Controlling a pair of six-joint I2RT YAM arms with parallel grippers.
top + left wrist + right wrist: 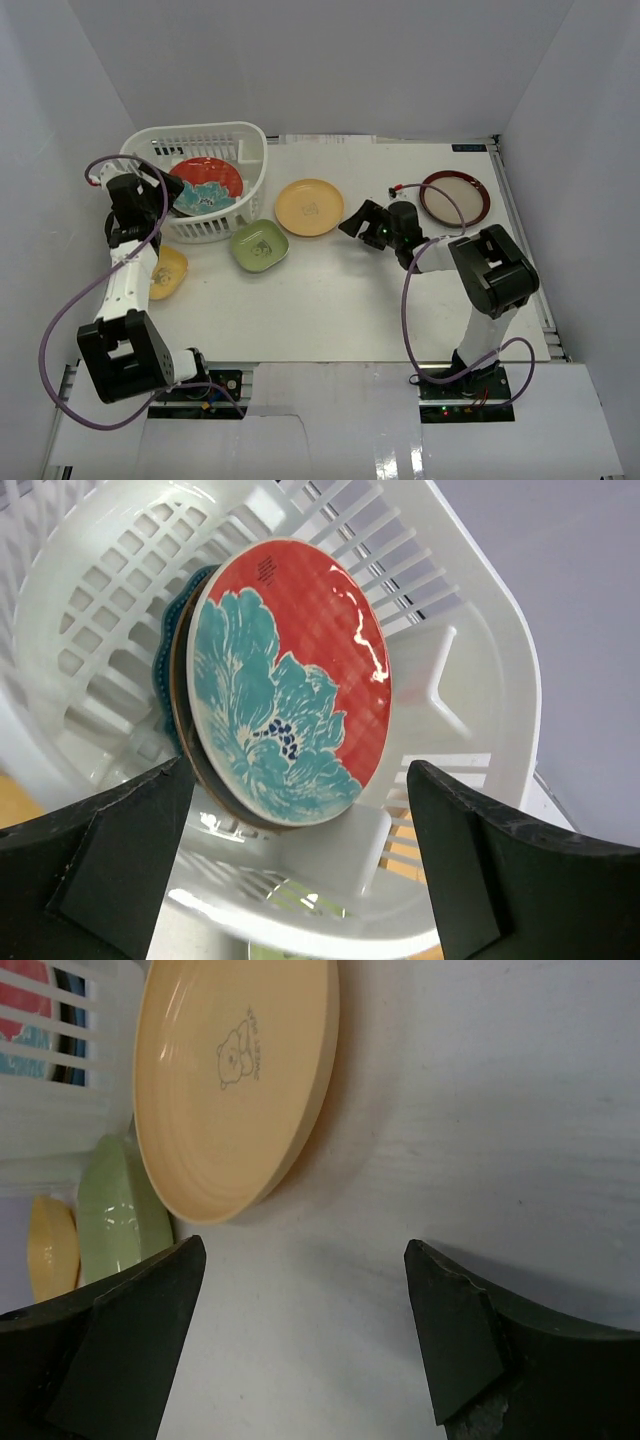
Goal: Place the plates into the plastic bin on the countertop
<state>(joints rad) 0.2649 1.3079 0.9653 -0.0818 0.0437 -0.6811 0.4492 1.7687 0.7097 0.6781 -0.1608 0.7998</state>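
The white plastic bin (203,131) stands at the back left of the countertop (350,300). Inside it a red-teal floral plate (207,185) (290,680) leans on edge against a brown plate, with a teal scalloped plate (163,670) behind that. My left gripper (163,192) (300,780) hangs open at the bin's near side, its fingers wide of the floral plate and holding nothing. A yellow plate (309,207) (230,1080) lies mid-table. Just right of it my right gripper (352,222) (305,1250) is open over bare countertop. A maroon-rimmed plate (454,198) lies at the far right.
A small green plate (259,245) (115,1210) sits in front of the bin (500,680). Left of it, beside my left arm, lies a small yellow plate (168,272) (50,1245). White walls close in the left, back and right sides.
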